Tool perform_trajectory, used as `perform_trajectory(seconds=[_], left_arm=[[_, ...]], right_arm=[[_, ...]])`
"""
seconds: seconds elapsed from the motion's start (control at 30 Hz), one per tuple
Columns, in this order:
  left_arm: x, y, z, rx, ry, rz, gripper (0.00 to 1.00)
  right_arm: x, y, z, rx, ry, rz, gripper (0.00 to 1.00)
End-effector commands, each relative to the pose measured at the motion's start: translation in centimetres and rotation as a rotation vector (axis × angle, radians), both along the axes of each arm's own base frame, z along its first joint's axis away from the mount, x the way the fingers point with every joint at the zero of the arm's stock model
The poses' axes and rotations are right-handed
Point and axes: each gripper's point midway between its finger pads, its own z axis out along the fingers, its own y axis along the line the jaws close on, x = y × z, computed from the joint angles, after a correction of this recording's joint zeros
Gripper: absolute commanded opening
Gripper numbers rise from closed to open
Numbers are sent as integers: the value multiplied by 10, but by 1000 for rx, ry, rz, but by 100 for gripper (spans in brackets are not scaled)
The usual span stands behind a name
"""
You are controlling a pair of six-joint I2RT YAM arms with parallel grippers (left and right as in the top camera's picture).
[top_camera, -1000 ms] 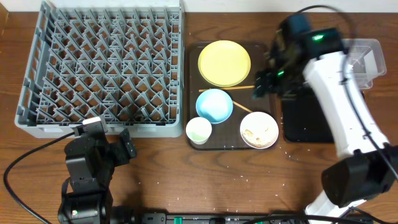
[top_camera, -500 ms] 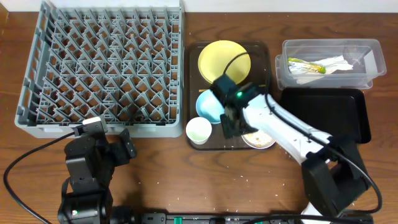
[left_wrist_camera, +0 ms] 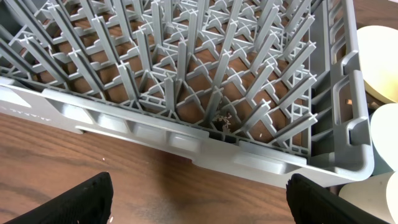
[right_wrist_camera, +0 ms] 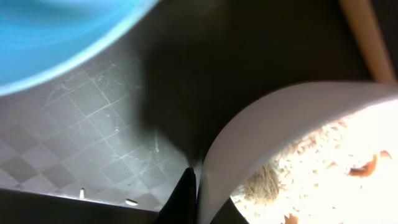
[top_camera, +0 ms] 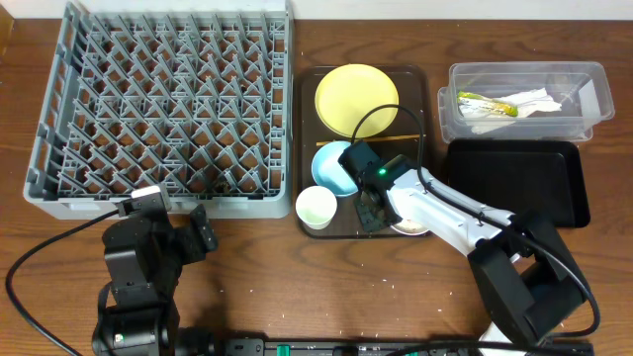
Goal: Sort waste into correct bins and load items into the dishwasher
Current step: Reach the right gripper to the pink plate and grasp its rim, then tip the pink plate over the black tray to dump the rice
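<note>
White bowl (right_wrist_camera: pixel 292 143) sits upright, mouth up, right hand (top_camera: pixel 371 211) at its rim.

bench (top_camera: pixel 247 267): brown wood grain, scattered pale specks | serving tray (top_camera: pixel 417 99): dark brown, rectangular, flat on bench
</note>
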Motion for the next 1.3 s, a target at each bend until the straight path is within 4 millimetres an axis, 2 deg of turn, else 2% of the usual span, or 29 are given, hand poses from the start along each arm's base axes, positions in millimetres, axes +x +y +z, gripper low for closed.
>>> perform_trajectory(seconds=[0.0, 0.17, 0.37, 0.5, 0.63, 0.77, 1.0, 1.1, 1.27], left_arm=[[1, -2, 8, 1, -18, -13, 91], [1, -2, 8, 1, -18, -13, 90], [1, -2, 8, 1, -17, -14, 90], [1, -2, 8, 1, -17, -14, 90], [1, -2, 8, 1, -18, -13, 90], [1, -2, 8, 1, -17, -13, 90], [1, -2, 8, 1, -18, -13, 91], [1, -2, 8, 1, -18, -13, 91], [1, -2, 8, 1, -17, -13, 90]], right_arm=[[0, 3, 1, -1, -8, 36, 1], [3, 6, 22, 13, -26, 31, 1], [18, 2, 98, 113, -132, -25, 1], [25, -17, 145, 233, -225, -100, 1], [30, -51, 172, 330, -268, -176, 1], [36, -88, 180, 454, -263, -216, 1], [49, -130, 182, 736, -305, -258, 1], [53, -148, 174, 848, -320, -319, 1], [53, -165, 157, 1032, -330, -390, 1]])
